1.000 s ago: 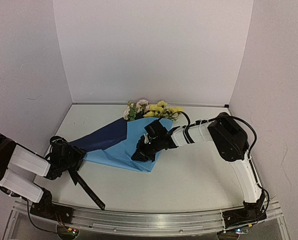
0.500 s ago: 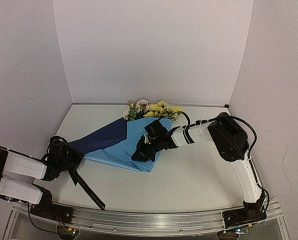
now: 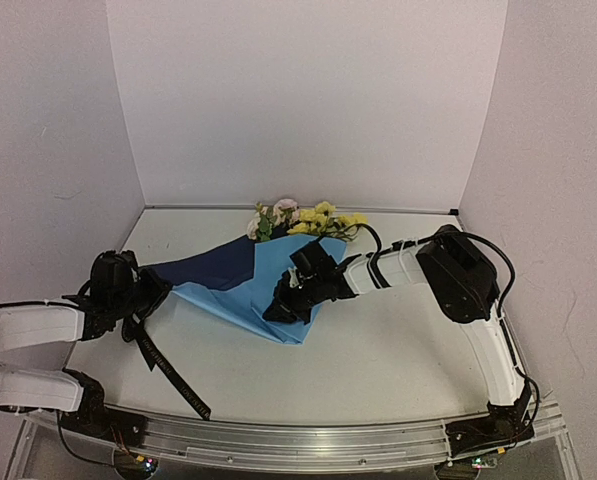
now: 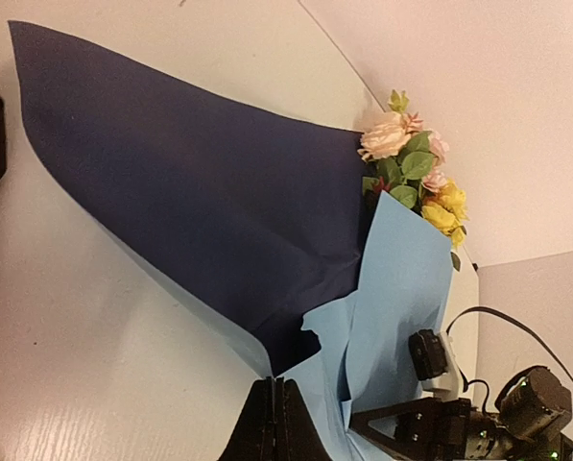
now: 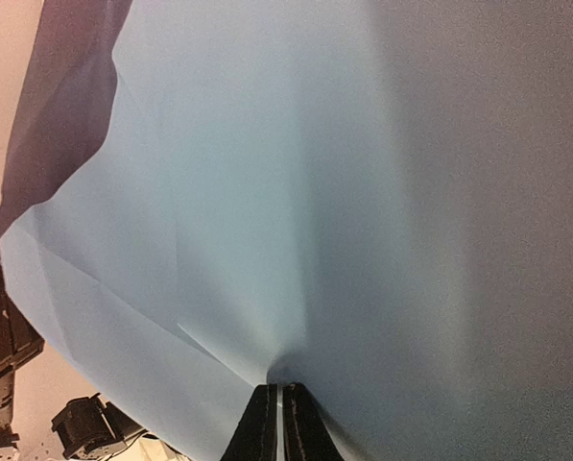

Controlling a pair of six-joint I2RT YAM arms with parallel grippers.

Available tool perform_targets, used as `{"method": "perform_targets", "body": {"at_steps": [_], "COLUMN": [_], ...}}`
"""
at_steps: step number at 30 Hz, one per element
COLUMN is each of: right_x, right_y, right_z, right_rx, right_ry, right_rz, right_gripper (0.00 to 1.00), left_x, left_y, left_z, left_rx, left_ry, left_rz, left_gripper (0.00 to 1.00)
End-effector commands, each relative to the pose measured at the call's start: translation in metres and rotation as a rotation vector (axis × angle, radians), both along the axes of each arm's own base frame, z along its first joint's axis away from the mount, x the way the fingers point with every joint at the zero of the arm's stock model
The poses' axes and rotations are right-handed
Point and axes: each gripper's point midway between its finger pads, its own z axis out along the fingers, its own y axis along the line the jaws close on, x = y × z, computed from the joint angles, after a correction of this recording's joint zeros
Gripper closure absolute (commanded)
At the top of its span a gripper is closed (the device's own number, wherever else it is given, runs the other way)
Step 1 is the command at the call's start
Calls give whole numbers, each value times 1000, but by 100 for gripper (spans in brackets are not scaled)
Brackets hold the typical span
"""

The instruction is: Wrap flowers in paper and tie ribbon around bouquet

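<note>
Flowers: your flowers (image 3: 303, 218), yellow and pale pink with green leaves, lie at the back of the table (image 3: 398, 350). The heads point toward the back wall (image 3: 298, 100) and the stems are hidden under the paper.
Paper: your paper (image 3: 240, 300) lies partly folded over the stems and runs from the flowers toward your left. The navy face is up on the far half, light blue on the near half.
Ribbon: the ribbon (image 3: 168, 370) lies loose on the table, from beside your left gripper toward the near edge. It is not yet tied.
Top view only: this is the one view that shows you the ribbon and both whole arms.
Left wrist view: the navy face fans out from the fingertips toward the flowers (image 4: 411, 173). A light blue flap stands over it on the right.
Right wrist view: light blue paper (image 5: 296, 192) fills the frame, its creases gathering to a pucker at the fingertips. A navy sliver shows at upper left.
Left gripper: your left gripper (image 3: 150, 293) has its fingers clenched together on the paper's left corner.
Right gripper: your right gripper (image 3: 281, 310) is clamped on a pinch of the light blue face.
Left arm: low and nearly flat, reaching in from the table's left side.
Right arm: it rises from the near right, elbow bent. The forearm reaches left and tilts down onto the paper.
</note>
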Motion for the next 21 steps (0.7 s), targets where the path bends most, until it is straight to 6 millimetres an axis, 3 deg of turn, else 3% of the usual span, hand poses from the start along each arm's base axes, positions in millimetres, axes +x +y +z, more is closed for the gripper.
{"method": "perform_targets", "body": {"at_steps": [1, 7, 12, 21], "right_x": [-20, -17, -15, -12], "right_y": [-59, -59, -60, -61], "right_z": [-84, -79, -72, -62], "right_rx": [-326, -360, -395, -484], "right_ry": [72, 24, -24, -104], "right_rz": [-84, -82, -74, -59], "right_gripper": [93, 93, 92, 92], "left_x": [16, 31, 35, 48], "left_y": [-19, -48, -65, -114], "left_z": [32, 59, 70, 103], "left_rx": [56, 78, 73, 77], "left_ry": [-64, -100, -103, -151], "left_rz": [-113, -221, -277, -415], "left_gripper": [100, 100, 100, 100]}}
